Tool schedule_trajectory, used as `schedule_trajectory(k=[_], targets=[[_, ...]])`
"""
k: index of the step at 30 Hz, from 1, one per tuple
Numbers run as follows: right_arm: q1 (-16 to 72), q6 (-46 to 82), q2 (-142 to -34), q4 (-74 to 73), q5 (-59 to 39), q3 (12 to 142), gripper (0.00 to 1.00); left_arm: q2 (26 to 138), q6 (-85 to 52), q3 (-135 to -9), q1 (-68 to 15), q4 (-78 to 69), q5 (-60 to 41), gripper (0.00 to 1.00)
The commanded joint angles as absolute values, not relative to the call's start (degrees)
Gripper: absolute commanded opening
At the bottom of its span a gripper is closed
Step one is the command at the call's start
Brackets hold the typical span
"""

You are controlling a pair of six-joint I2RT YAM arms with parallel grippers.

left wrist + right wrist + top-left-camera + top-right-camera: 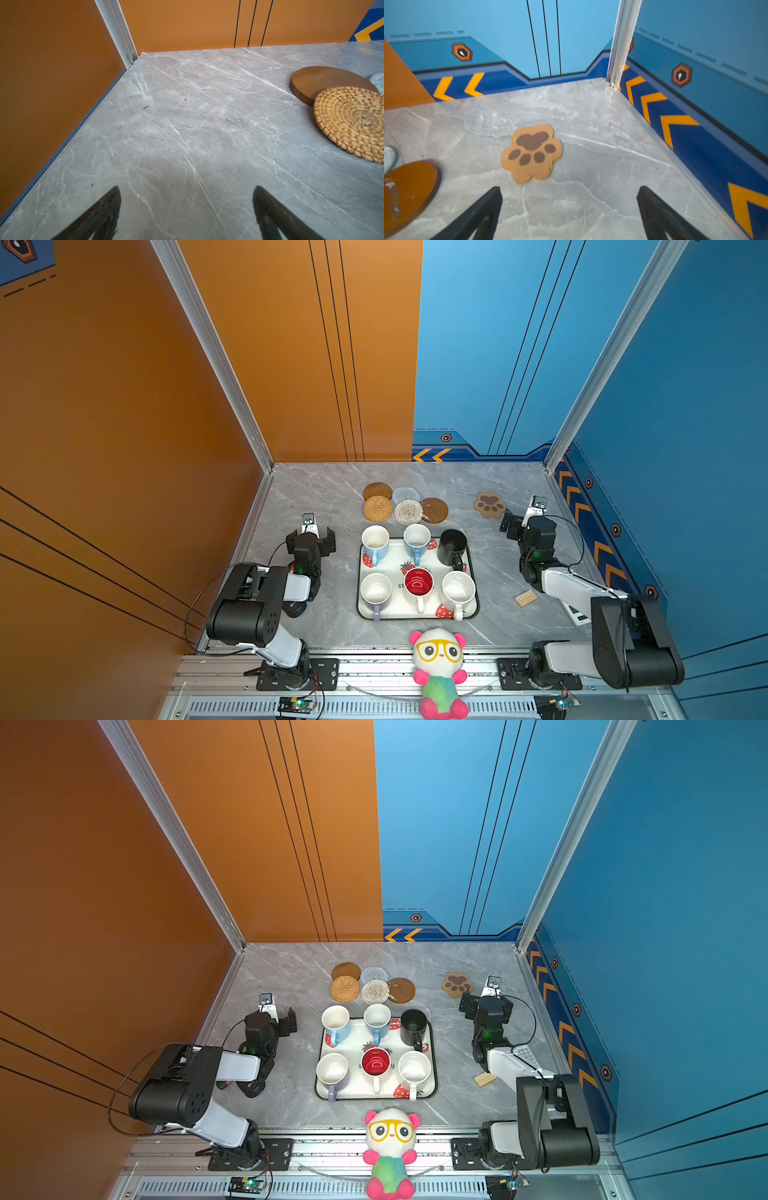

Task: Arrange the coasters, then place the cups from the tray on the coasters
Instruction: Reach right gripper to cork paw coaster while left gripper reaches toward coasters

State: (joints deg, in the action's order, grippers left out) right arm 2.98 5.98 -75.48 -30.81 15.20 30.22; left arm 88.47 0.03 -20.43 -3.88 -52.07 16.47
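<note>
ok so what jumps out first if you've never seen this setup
The strawberry tray sits dead centre, packed with six mugs, the red-lined mug brightest among them. Behind it five round coasters huddle, some overlapping, with the paw-print coaster alone off to the right. A plush panda sits at the near edge.

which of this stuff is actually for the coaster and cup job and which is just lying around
For the job: five round coasters, paw-print coaster, six mugs, strawberry tray.
Just lying about: plush panda, small slatted wooden piece.
</note>
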Motion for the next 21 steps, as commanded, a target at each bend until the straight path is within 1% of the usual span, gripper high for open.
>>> schedule_trajectory(k=[1, 4, 6, 8, 12, 13, 14, 17, 21], targets=[[2.8, 7.7, -72.5, -13.7, 14.9, 37.0, 1.0, 82.6, 1.2, -24.3, -5.0, -42.8, 18.9, 0.99], [2.8, 10.0, -73.3, -1.3, 13.7, 45.3, 1.0, 77.4, 0.7, -29.6, -6.6, -29.1, 19.9, 0.98], [2.8, 11.6, -75.7, 7.0, 11.8, 52.1, 0.98, 75.7, -1.3, -34.4, -7.1, -19.3, 18.0, 0.97], [2.8, 12.7, -78.7, 13.5, 10.5, 57.9, 0.95, 75.5, -3.5, -39.4, -7.5, -10.8, 15.6, 0.94], [2.8, 12.8, -88.3, 25.7, 6.2, 70.9, 0.83, 78.4, -6.6, -50.2, -8.8, 2.2, 7.9, 0.87], [2.8, 12.7, -91.1, 28.0, 5.7, 74.0, 0.8, 79.7, -7.1, -53.3, -9.4, 4.6, 6.2, 0.83], [2.8, 12.7, -94.2, 30.0, 5.6, 77.0, 0.79, 81.0, -7.6, -56.1, -10.4, 7.0, 4.6, 0.81], [2.8, 12.4, -102.9, 36.3, 5.5, 85.9, 0.79, 85.1, -8.3, -64.4, -14.3, 13.2, 2.4, 0.78], [2.6, 12.3, -112.6, 39.1, 5.2, 94.1, 0.85, 90.7, -7.1, -73.2, -20.7, 18.3, 2.8, 0.77]])
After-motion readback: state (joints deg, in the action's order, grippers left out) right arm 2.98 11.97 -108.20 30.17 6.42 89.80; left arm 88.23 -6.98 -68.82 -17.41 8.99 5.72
